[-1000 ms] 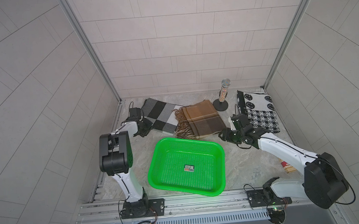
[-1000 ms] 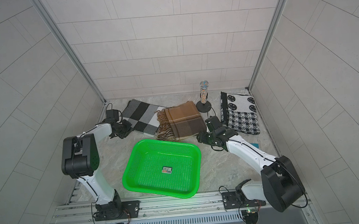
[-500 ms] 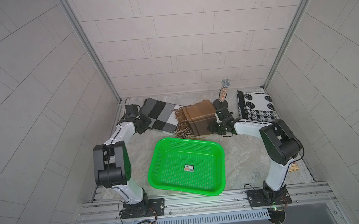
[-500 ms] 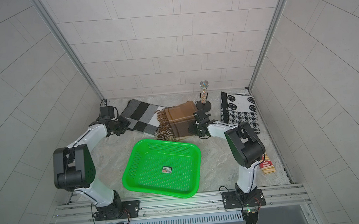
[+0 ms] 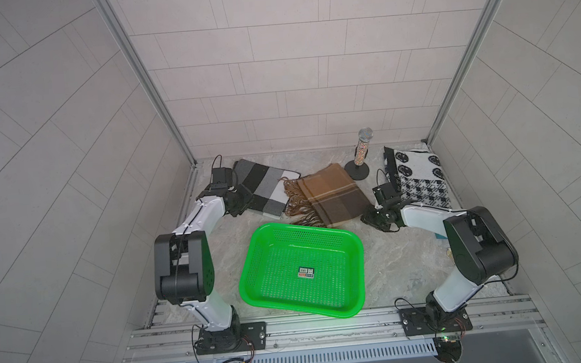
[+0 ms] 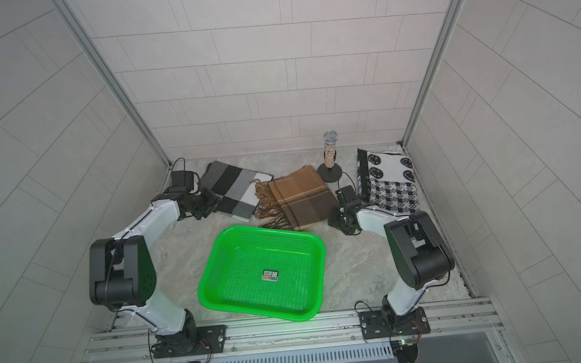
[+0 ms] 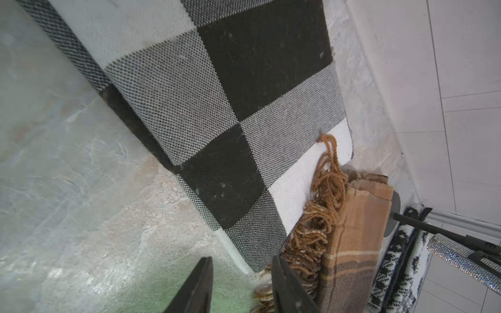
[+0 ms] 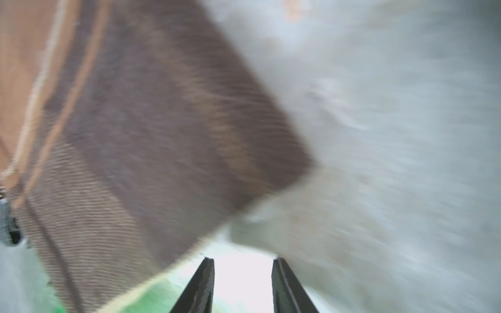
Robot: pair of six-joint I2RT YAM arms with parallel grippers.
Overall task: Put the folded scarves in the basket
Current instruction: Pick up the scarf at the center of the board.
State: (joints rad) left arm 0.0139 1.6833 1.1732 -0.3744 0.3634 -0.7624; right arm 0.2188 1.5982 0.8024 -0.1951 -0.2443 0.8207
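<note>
Green perforated plastic, the basket sits on the marbled desk nearest the arms' bases, with only a label sticker inside. Behind it lie three folded scarves: a black, grey and white checked scarf, a brown plaid scarf whose fringe comes just beside the basket's far rim, and a black-and-white patterned scarf. The left pincer is released, fingers parted at the checked scarf's edge. The right pincer, likewise released and grasping nothing, sits by the brown plaid scarf's near corner.

The green basket rests on the marble table between left arm and right arm.
</note>
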